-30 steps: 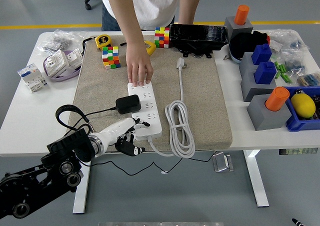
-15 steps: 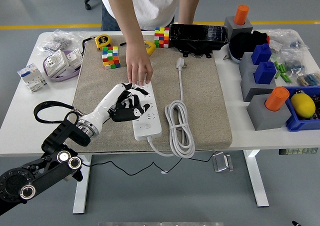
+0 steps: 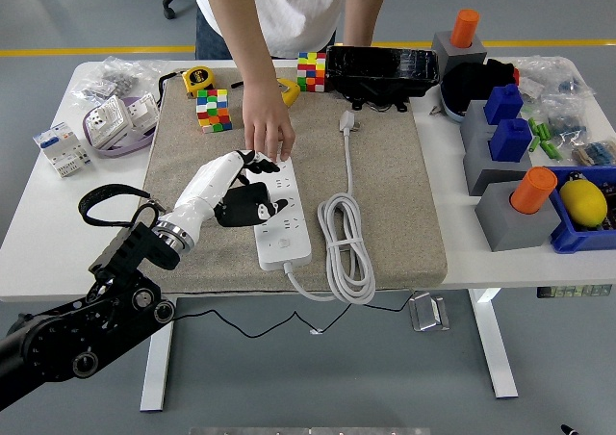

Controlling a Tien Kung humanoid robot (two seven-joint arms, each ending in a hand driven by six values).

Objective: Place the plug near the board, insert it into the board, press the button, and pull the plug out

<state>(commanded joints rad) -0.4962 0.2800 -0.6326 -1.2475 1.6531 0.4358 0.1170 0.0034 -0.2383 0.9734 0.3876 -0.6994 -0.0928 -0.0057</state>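
- The left hand's fingers (image 3: 252,162) reach over the far end of the white power strip (image 3: 281,214), dark tips spread and close to the person's hand (image 3: 269,132); whether they touch the strip's surface cannot be told.
- The left hand (image 3: 231,180) has come up the strip: a second ago it hung off the near end by the table edge, half a second ago it lay over the middle sockets, and now it sits further toward the far end.
- The black plug (image 3: 246,204) sits on the strip's left edge just under the palm, about where it sat a second ago; it looks seated in a socket, with no finger visibly closed round it.
- The person's hand stays pressed on the strip's far end, steadying it.
- Judged from this, insertion looks done and the hand is moving away from the button, which is at the near end.
- The right hand is out of view.
- The coiled white cable (image 3: 345,243) lies beside the strip on the beige mat (image 3: 385,194), unmoved.
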